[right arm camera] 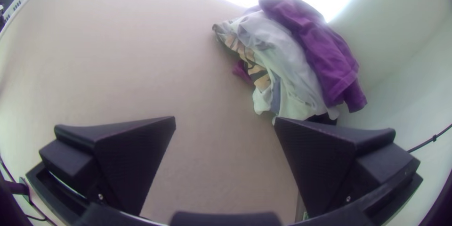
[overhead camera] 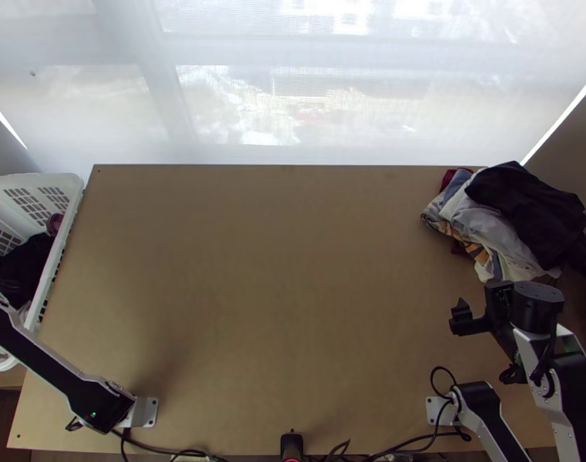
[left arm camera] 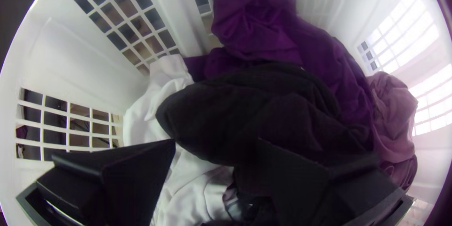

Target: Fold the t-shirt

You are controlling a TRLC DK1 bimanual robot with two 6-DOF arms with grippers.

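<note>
At the table's right side in the top view, my right gripper [overhead camera: 463, 317] is held near the clothes pile; in the right wrist view the right gripper [right arm camera: 225, 120] stands open, nothing between its fingers. My left arm reaches to the basket, where the left gripper [left arm camera: 216, 143] is open above bunched clothes. Below and between its fingers lie a black garment [left arm camera: 254, 108] and a white one [left arm camera: 160, 89]. Bunched clothes [overhead camera: 493, 223] are heaped at the table's far right corner. Which garment is the t-shirt, I cannot tell.
The white basket [overhead camera: 61, 258] stands against the table's left edge, also holding purple cloth [left arm camera: 263, 23] and pink cloth [left arm camera: 391, 113]. The wooden table [overhead camera: 277, 285] lies bare between basket and pile. Cables [overhead camera: 416, 440] run along its near edge.
</note>
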